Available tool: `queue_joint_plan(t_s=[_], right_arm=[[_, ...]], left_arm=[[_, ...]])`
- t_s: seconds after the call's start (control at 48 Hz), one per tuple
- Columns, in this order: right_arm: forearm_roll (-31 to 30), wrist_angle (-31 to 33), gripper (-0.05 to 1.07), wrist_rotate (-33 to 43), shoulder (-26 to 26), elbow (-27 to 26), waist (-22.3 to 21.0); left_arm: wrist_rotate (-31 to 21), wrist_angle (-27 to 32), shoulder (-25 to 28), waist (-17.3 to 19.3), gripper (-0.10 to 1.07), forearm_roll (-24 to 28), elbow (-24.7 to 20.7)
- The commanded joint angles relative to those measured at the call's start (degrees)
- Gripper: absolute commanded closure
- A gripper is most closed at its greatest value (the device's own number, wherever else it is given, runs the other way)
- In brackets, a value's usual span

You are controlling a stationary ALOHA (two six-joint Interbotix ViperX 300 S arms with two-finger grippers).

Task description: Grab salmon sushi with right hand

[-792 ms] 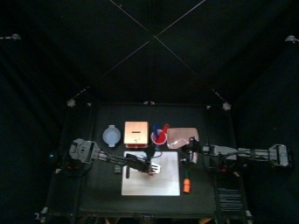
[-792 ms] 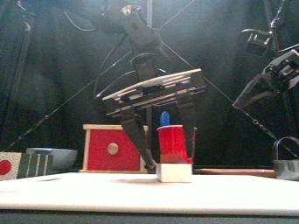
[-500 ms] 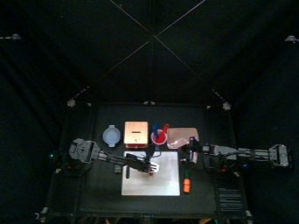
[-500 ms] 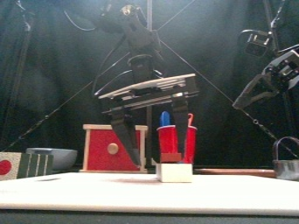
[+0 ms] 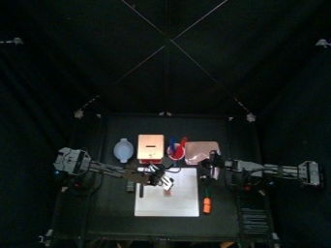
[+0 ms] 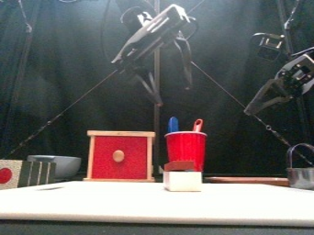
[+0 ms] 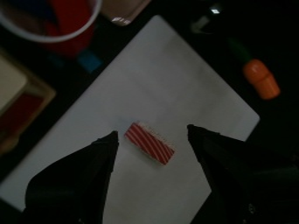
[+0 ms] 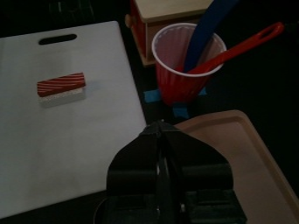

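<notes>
The salmon sushi (image 7: 149, 143), a small pink-striped piece on a white base, lies on the white mat (image 7: 176, 87). In the front view the salmon sushi (image 6: 183, 176) stands alone at the mat's middle. My left gripper (image 7: 152, 133) hangs open high above it, one jaw on each side, touching nothing. My right gripper (image 8: 156, 128) is shut and empty, off the mat's edge near the red cup, with the sushi (image 8: 61, 86) well apart from it. From above, the right gripper (image 5: 207, 167) sits beside the mat (image 5: 168, 199).
A red cup (image 8: 184, 52) with a blue and a red utensil stands behind the mat. A pink tray (image 8: 228, 149) lies under the right gripper. A wooden box (image 6: 120, 156) and a bowl (image 5: 123, 148) are at the back left. A bright orange piece (image 7: 263, 79) lies beside the mat.
The left gripper, which straddled the sushi low over the mat, has risen high, leaving the sushi on the mat. The right arm has not moved.
</notes>
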Motion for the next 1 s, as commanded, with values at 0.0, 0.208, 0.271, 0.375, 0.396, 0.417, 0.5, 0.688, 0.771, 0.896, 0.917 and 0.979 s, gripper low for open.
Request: queue_joint_plan(t_s=[0.0, 0.208, 0.271, 0.375, 0.396, 0.417, 0.5, 0.688, 0.771, 0.896, 0.917, 0.979], right_arm=[[0.00, -0.18, 1.01, 0.00, 0.18, -0.62, -1.23], [0.53, -0.18, 1.01, 0.09, -0.09, -0.09, -3.60], [0.88, -0.18, 1.01, 0.26, -0.26, -0.09, -3.87], [1.67, -0.18, 1.01, 0.26, -0.79, -0.09, -3.96], [1.58, -0.26, 1.01, 0.26, -0.88, -0.09, -4.04], [1.58, -0.26, 1.01, 0.26, -0.97, -0.09, -4.04], [1.67, -0.26, 1.01, 0.26, -1.49, -0.26, -4.39], [2.20, -0.62, 1.01, 0.35, -2.20, -1.76, -4.39], [2.99, -0.62, 1.01, 0.35, -2.29, -2.90, -3.87], [2.99, -0.62, 1.01, 0.26, -2.29, -5.10, -1.49], [2.99, -0.70, 1.01, 0.26, -2.29, -5.45, -1.23], [2.99, -0.79, 1.01, 0.26, -2.11, -6.50, 0.00]], left_arm=[[5.19, -9.40, -3.08, 0.00, 0.03, 1.05, 1.93], [20.39, -38.76, -6.77, 0.44, 0.03, 5.36, 14.77], [23.47, -46.49, -7.82, 1.14, 0.03, 5.63, 18.63], [27.86, -58.36, -9.32, 3.16, 0.04, 5.71, 24.26], [28.83, -60.29, -9.58, 3.69, 0.04, 5.71, 25.31], [29.88, -62.23, -9.93, 4.13, 0.04, 5.71, 26.28], [34.37, -68.38, -11.51, 5.62, 0.03, 5.63, 30.23], [43.77, -73.74, -18.37, 9.40, 0.03, 1.67, 38.76], [47.29, -73.65, -22.32, 11.16, 0.03, -0.18, 42.45], [51.77, -73.56, -28.56, 12.57, 0.03, -2.64, 47.11], [52.29, -73.56, -29.44, 12.57, 0.03, -3.16, 47.72], [53.26, -73.39, -31.99, 12.83, 0.03, -5.01, 49.13]])
